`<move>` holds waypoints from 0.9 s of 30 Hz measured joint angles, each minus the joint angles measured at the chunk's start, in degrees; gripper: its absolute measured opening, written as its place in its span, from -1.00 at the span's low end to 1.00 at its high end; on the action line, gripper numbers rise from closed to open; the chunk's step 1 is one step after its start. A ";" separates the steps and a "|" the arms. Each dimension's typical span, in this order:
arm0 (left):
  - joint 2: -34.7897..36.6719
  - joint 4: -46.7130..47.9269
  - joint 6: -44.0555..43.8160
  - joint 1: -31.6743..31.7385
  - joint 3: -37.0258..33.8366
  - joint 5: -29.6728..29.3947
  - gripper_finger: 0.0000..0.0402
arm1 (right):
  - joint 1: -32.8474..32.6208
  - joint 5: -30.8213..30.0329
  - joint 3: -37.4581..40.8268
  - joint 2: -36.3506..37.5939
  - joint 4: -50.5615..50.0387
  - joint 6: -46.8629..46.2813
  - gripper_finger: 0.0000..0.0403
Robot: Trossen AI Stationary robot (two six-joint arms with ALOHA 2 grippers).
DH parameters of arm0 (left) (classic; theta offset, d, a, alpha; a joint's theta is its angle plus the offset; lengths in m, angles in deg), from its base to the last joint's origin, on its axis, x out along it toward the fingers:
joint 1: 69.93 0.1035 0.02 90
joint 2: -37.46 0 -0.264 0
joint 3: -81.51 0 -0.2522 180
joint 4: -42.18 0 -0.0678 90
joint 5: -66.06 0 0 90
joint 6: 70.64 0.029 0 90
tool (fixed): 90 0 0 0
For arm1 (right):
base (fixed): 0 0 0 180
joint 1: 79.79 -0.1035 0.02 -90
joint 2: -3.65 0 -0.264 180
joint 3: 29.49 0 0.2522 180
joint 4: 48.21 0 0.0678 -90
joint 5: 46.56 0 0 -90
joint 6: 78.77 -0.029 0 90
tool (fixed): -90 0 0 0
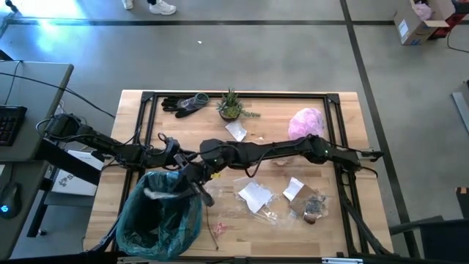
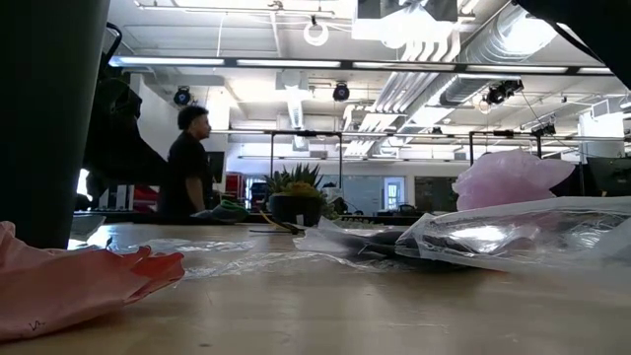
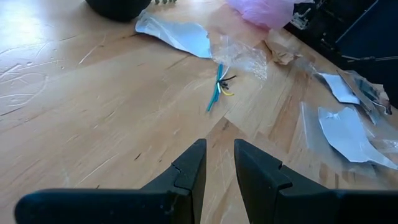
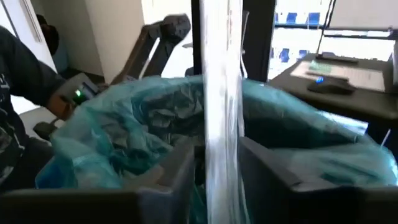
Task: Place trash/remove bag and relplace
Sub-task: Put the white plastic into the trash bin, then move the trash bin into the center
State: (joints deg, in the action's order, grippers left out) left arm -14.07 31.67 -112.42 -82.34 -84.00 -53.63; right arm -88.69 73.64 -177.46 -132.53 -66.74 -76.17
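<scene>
Silvery wrapper hangs upright between right gripper fingers, directly over open mouth of teal bag; whether fingers clamp it or have let go, cannot tell. Bag lines bin at table's front left corner, rim folded over edge. Right gripper sits at bag's far rim. Left gripper beside it, fingers narrowly parted, holding nothing, above bare wood. White scraps, clear wrappers, brownish lump lie right of bag. Pink bag, plant, gloves along far edge.
</scene>
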 joint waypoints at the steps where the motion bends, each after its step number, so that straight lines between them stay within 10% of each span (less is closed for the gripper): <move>1: 0.00 0.00 0.00 0.00 0.00 0.04 -0.67 | 0.01 0.02 0.00 0.00 -0.66 0.01 -0.35; 12: -0.02 0.05 -0.02 0.00 0.00 0.17 -0.67 | -0.01 0.64 0.02 2.08 -2.95 1.07 -0.09; 19: -0.24 0.40 -0.07 -0.02 -0.04 0.60 -0.67 | -0.35 14.10 -0.03 4.83 -12.04 2.21 -0.15; 27: -0.24 0.33 0.29 0.00 -0.04 -0.65 -0.67 | -1.33 10.02 0.04 5.38 -21.69 10.45 -0.17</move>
State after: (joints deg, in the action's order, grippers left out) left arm -14.31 32.00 -112.14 -82.34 -84.05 -54.28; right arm -90.02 83.66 -177.42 -127.16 -88.43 -65.73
